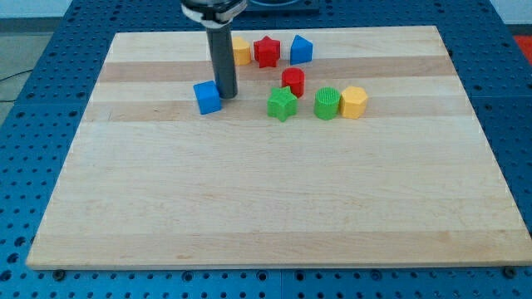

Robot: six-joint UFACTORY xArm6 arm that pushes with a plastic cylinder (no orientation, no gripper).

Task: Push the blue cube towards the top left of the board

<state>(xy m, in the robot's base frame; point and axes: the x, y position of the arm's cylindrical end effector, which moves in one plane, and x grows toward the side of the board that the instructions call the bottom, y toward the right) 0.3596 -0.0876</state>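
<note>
Green star (283,104) nearest camera, uninvolved. Blue cube (207,96) upper-left-centre of board (249,199). My tip (227,95) touching cube's right side; no gripper, nothing gripped. Risk: off-centre contact spins cube, tip slips past.

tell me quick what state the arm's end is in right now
No gripper: my tip holds nothing and sits at the right side of the blue cube, seemingly touching it, on the wooden board.

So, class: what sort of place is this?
Probably a robotics lab bench: a wooden board on a blue perforated table, small blocks like the blue cube, and my tip beside it.
</note>
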